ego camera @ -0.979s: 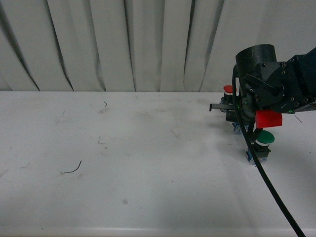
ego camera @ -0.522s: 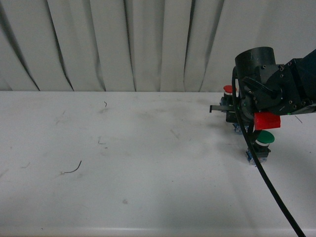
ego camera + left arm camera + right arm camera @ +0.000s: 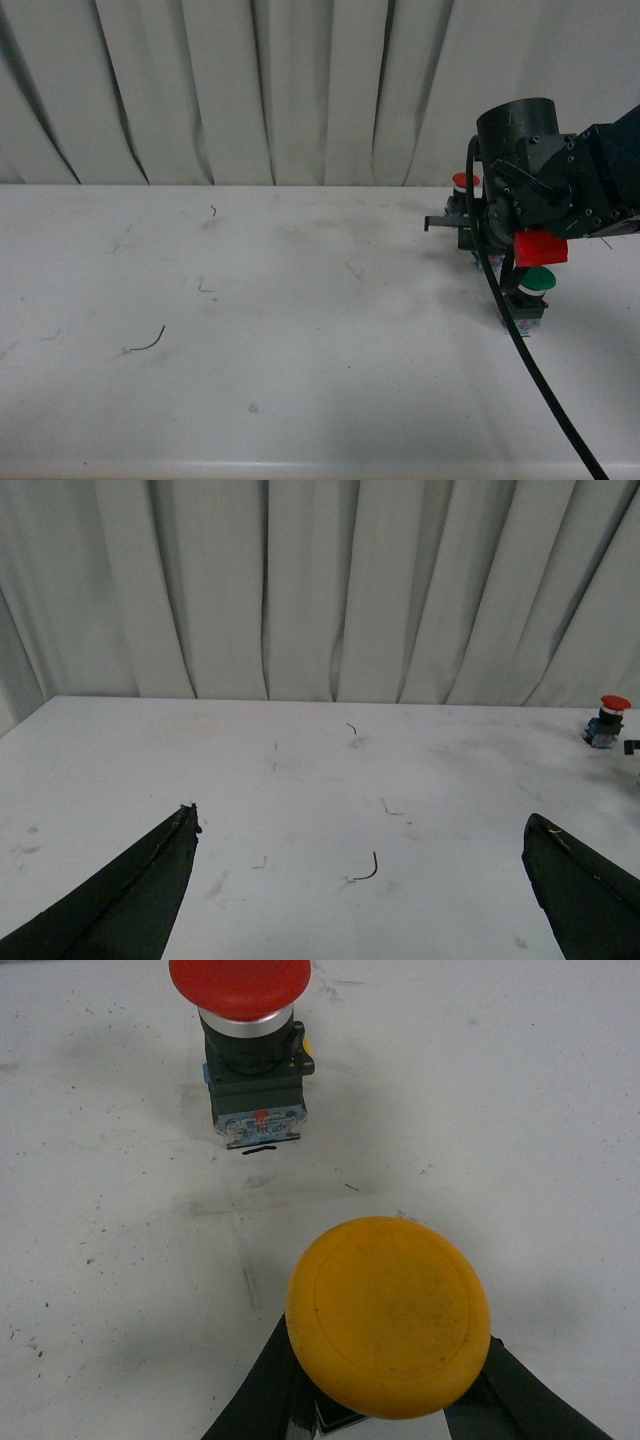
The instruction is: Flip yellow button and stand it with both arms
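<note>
Right gripper [image 3: 390,1415] jaws closed on the yellow button [image 3: 388,1331] beneath its cap, near the red button [image 3: 245,1035] on the white surface [image 3: 250,330]; left gripper [image 3: 365,880] jaws spread wide, holding nothing.

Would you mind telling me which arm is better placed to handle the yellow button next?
The right: its fingers flank the yellow button, whereas the left gripper hangs open over bare table, far away.
</note>
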Robot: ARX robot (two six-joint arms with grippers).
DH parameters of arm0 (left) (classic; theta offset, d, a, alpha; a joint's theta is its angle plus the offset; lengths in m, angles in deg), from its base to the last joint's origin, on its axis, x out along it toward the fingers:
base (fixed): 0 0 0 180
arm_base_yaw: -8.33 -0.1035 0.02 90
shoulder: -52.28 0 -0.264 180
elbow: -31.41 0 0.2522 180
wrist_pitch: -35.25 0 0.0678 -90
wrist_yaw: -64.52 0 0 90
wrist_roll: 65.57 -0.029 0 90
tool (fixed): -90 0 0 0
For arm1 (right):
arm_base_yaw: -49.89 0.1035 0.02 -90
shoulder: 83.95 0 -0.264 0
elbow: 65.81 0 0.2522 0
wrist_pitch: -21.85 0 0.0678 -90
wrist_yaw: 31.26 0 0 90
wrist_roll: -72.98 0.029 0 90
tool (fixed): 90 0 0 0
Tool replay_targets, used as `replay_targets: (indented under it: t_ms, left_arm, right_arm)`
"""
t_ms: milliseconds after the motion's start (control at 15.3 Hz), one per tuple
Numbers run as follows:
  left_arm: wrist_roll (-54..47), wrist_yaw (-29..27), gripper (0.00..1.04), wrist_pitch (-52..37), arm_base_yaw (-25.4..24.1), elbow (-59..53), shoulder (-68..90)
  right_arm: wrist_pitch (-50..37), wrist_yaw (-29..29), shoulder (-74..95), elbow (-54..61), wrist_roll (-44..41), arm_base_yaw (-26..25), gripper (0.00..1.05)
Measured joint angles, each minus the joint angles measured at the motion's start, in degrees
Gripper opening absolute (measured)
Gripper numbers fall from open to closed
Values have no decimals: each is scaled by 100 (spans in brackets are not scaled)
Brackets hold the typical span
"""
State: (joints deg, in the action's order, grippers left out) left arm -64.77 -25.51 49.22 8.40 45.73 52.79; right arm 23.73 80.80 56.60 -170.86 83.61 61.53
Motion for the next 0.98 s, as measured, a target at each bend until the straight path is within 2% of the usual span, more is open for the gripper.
replay_targets:
  t_ms: [65,261,326,392,653,979]
  left_arm:
    - [0,0,98,0,0,0,0]
    - [0,0,98,0,0,0,0]
    - [0,0,98,0,0,0,0]
    - [0,0,98,0,0,0,0]
    - [0,0,98,0,0,0,0]
    - [0,0,98,0,0,0,0]
  right_arm:
    - [13,0,0,0,-11,0,30]
    - [28,-2,13,-2,-17,0,72]
    - [28,-4,13,-2,-17,0,89]
    - [26,-7,13,-4,-17,0,96]
    - [-260,-271,-52,87,-72,2,98]
    - [-931,-807,-1314,1080,-299,-50,98]
